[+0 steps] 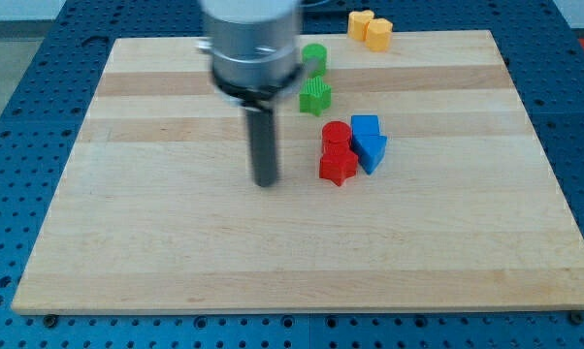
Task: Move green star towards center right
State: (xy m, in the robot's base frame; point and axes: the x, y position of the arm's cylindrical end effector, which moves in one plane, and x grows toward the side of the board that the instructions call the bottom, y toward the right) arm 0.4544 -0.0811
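Tip (266,182) down on the counter (156,252), left of all the blocks, touching none. No gripper, just a rod. Green star (314,95) near the top middle, below a green round block (314,55). Red blocks (337,153) beside blue blocks (369,142). Yellow blocks (370,26) at the top edge.
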